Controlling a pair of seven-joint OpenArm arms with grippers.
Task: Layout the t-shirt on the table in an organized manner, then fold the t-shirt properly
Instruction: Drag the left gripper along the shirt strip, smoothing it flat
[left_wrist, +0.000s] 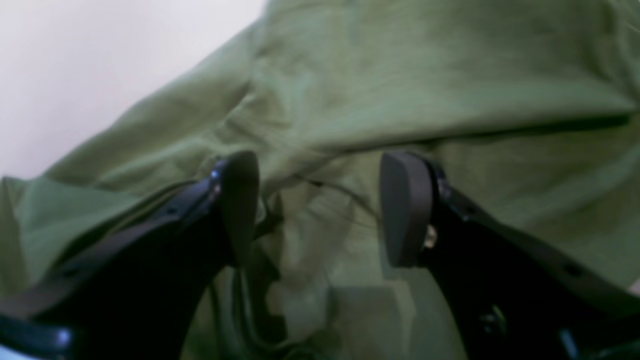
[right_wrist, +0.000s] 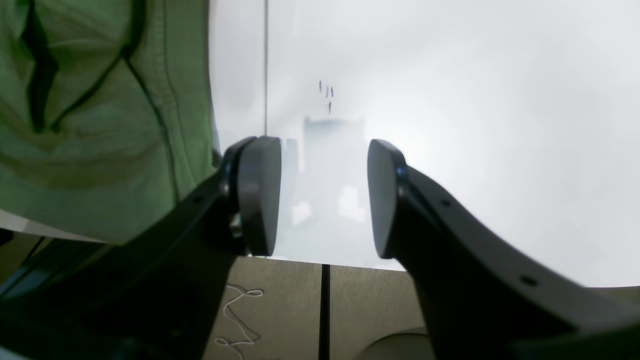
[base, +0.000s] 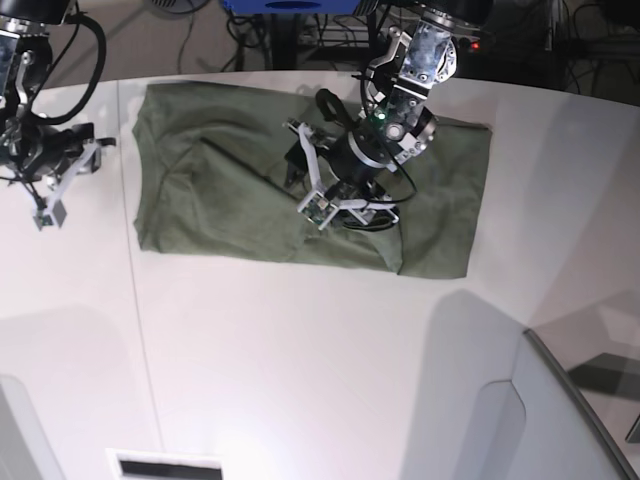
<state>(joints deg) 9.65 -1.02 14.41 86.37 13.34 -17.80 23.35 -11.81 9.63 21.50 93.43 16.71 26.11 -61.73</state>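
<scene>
The green t-shirt (base: 240, 190) lies spread across the far part of the white tabletop (base: 300, 350). The left gripper (left_wrist: 320, 210) hangs over its middle, jaws spread, pinching nothing. The right gripper (right_wrist: 322, 197) hovers beside the shirt's edge, jaws apart and empty.

Looking straight down from overhead in the base view on the table (base: 300, 350) and t-shirt (base: 220, 170), while peering close past the fingers from each wrist, left onto cloth (left_wrist: 400, 75), right at the shirt's edge (right_wrist: 75, 150).
</scene>
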